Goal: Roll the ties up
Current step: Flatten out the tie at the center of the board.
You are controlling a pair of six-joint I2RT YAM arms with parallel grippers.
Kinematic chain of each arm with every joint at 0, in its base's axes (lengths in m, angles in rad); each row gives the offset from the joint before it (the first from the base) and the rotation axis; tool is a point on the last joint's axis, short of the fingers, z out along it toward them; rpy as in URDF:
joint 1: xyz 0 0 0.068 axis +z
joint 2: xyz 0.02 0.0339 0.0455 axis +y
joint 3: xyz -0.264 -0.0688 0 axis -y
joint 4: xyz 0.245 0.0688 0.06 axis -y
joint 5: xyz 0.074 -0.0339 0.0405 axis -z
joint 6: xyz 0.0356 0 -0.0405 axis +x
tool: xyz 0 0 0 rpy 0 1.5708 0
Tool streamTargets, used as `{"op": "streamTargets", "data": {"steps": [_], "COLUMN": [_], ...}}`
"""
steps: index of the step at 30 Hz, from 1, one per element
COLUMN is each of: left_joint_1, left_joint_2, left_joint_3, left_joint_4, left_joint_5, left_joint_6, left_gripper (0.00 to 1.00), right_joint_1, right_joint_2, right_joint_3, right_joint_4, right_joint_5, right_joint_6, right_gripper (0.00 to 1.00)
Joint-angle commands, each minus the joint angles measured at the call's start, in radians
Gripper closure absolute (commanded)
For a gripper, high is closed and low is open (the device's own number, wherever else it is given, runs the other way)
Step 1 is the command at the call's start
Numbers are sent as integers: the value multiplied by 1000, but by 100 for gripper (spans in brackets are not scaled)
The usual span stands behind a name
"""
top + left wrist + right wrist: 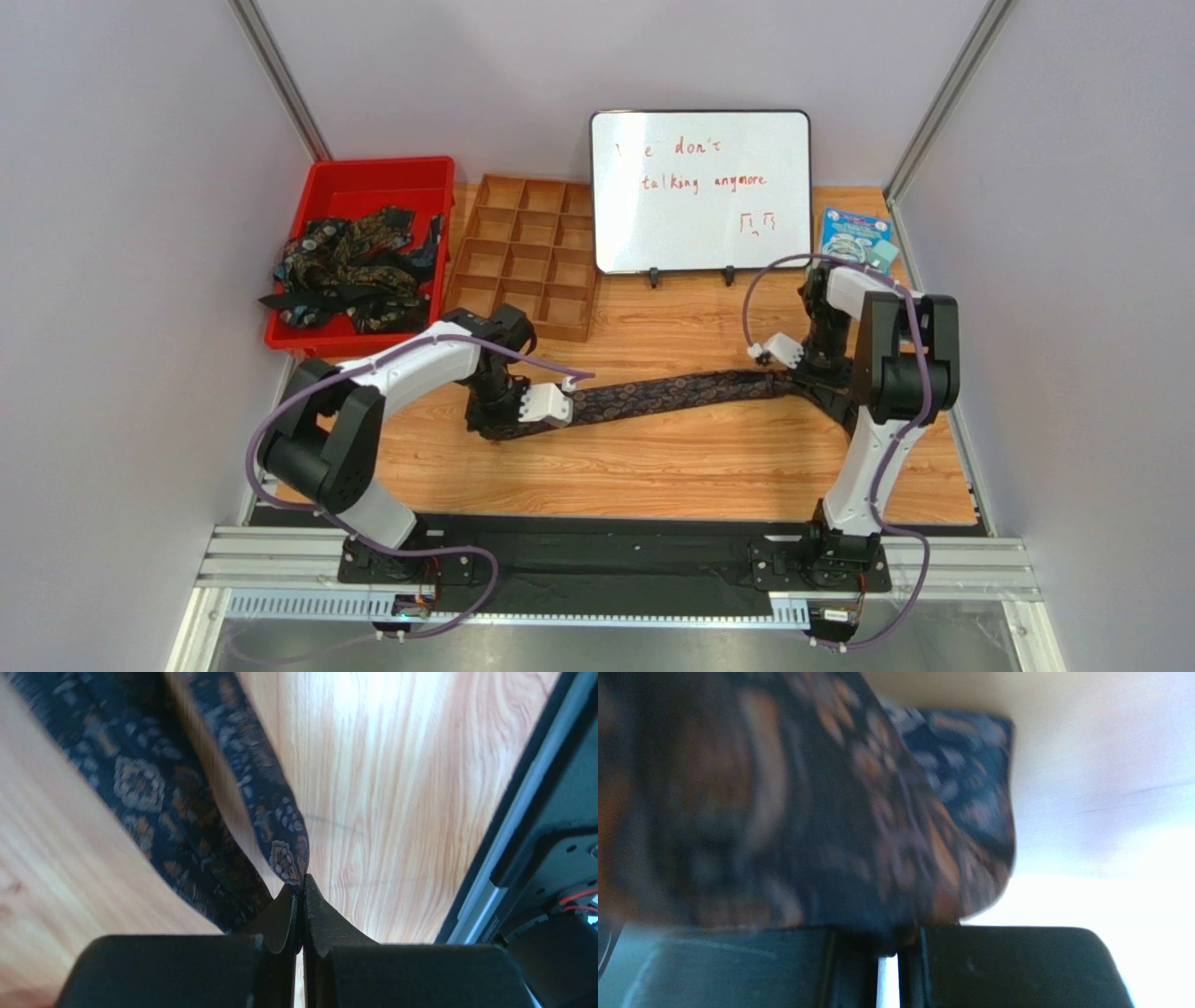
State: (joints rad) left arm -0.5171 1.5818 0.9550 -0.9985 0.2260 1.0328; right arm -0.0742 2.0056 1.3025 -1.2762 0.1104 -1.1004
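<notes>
**A:** One tie [673, 391] is drawn out across the wooden table [659, 476]. It runs from the left gripper [550, 406] over to the right gripper [776, 350].

**B:** The left wrist view shows that end clearly. The jaws are pressed together on the narrow tip of the tie [277, 822], pinched right at the fingertips [284, 917]. A broader stretch of the same print lies just beside it on the wood.

**A:** And the right side?

**B:** That view is blurred, but only a sliver of light shows between the jaws. Patterned fabric [843, 812] is bunched at their tips, so it looks like a grip on the wide end.

**A:** At the far left, the red bin [368, 174] holds the other ties [351, 266] in a tangle, with one dark strap hanging over its left rim.

**B:** Next to it sits the wooden divider tray [522, 252]. The whiteboard [701, 189] stands upright at the back, with a small blue packet [856, 235] to its right.
</notes>
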Motion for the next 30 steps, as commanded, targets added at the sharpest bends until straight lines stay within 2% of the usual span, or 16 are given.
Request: {"op": "streamTargets", "data": {"steps": [1, 4, 6, 7, 8, 9, 10, 11, 12, 13, 14, 18, 19, 22, 23, 30], "left_joint_1": [49, 80, 97, 103, 107, 117, 121, 127, 140, 144, 147, 147, 146, 140, 135, 34], "left_joint_2": [-65, -45, -31, -11, 3, 16, 41, 49, 52, 44, 35, -26, -32, -20, -16, 20], "left_joint_3": [5, 51, 89, 100, 111, 129, 137, 142, 152, 156, 157, 189, 200, 229, 231, 165], "left_joint_4": [-69, -121, -149, -169, -176, -180, -167, -161, -160, -155, -152, -141, -138, -111, -95, 59], "left_joint_5": [44, 71, 84, 81, 79, 66, 53, 43, 44, 52, 61, 165, 180, 228, 230, 145], "left_joint_6": [73, 105, 145, 156, 162, 159, 147, 138, 128, 122, 115, 76, 55, 17, 13, -7], "left_gripper": [100, 100, 100, 100, 100, 98, 90, 86, 82, 72, 68, 50, 39, 34, 23, 24], "right_joint_1": [-47, -47, -45, -45, -45, -45, -47, -49, -50, -55, -58, -82, -84, -84, -84, -85], "right_joint_2": [-145, -169, -147, -131, -105, -93, -85, -81, -88, -97, -113, -194, -220, -241, -240, -179], "right_joint_3": [-97, -88, -22, 0, 23, 70, 89, 109, 130, 135, 136, 120, 106, 71, 63, 24], "right_joint_4": [-97, -97, -112, -117, -118, -115, -118, -118, -118, -118, -112, -103, -98, -60, -37, 116], "right_joint_5": [-41, -60, -84, -87, -90, -90, -92, -95, -95, -95, -97, -173, -182, -219, -222, -161], "right_joint_6": [-209, -236, -234, -227, -208, -187, -170, -141, -132, -127, -119, -78, -67, -12, 9, 115], "right_gripper": [94, 91, 85, 81, 71, 66, 63, 55, 51, 48, 45, 44, 44, 45, 45, 45]}}
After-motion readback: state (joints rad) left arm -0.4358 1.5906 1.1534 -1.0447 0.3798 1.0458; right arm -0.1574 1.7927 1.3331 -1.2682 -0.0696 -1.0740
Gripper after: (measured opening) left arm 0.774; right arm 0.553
